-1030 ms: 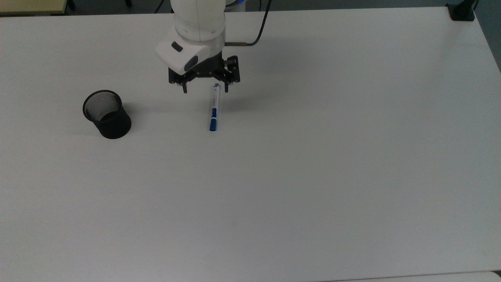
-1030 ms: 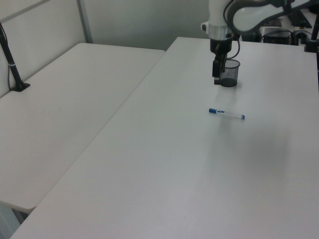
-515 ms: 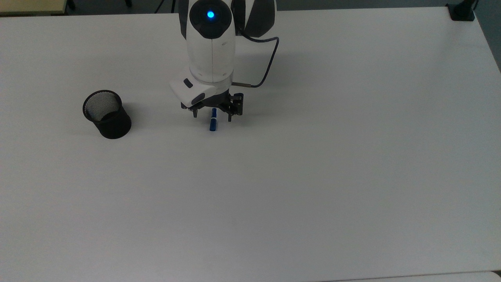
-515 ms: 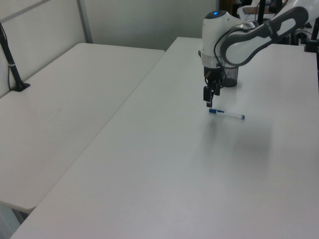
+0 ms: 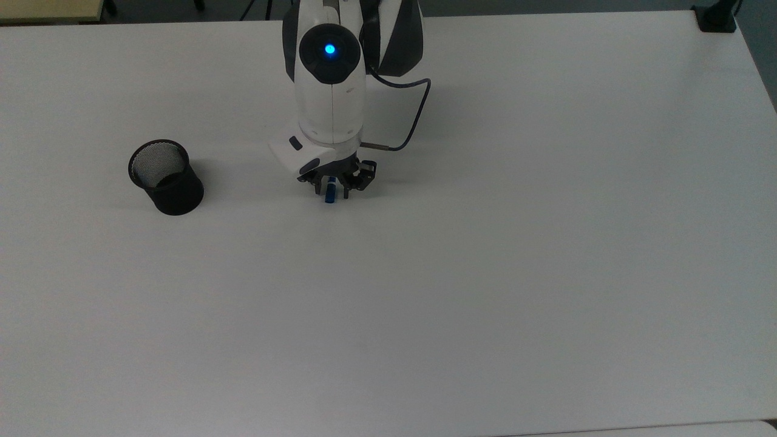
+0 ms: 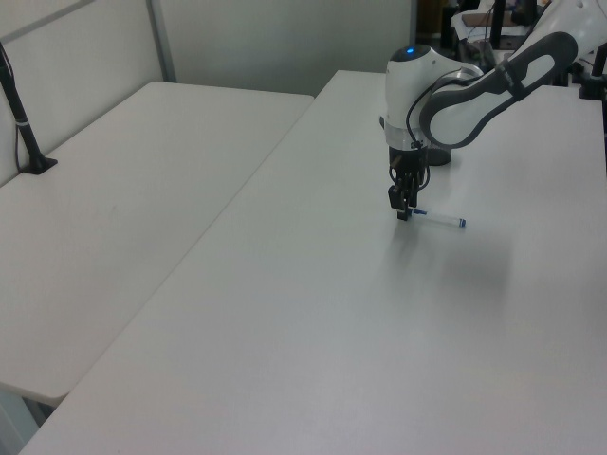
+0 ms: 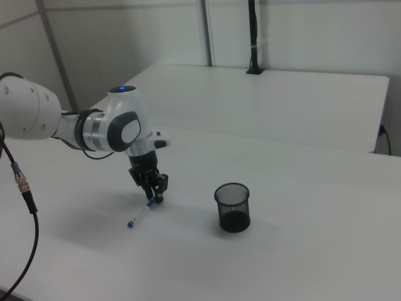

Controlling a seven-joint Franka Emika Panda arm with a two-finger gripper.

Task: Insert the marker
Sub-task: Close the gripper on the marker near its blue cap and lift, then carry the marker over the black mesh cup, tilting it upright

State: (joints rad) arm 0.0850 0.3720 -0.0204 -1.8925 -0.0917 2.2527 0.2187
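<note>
The marker lies flat on the white table (image 5: 485, 273); under the arm I see its blue tip (image 5: 329, 197) in the top view. Its white barrel (image 6: 441, 219) shows in the left view and its lower end (image 7: 136, 219) in the right view. My gripper (image 5: 331, 193) is down at table level over one end of the marker, one finger on each side. The fingers stand close to the barrel with a small gap still showing, so the gripper is open. The black mesh cup (image 5: 165, 177) stands upright at the top view's left, apart from the gripper (image 7: 155, 199).
The cup (image 7: 232, 207) sits at the right view's right of the marker. A black cable (image 5: 413, 121) loops off the wrist. A black clamp post (image 5: 716, 15) stands at the top view's far right corner. A second white table (image 6: 123, 218) adjoins at the left view's left.
The arm dropped to the table. The fingers, wide apart before, have narrowed around the marker's end. The marker and cup have not moved.
</note>
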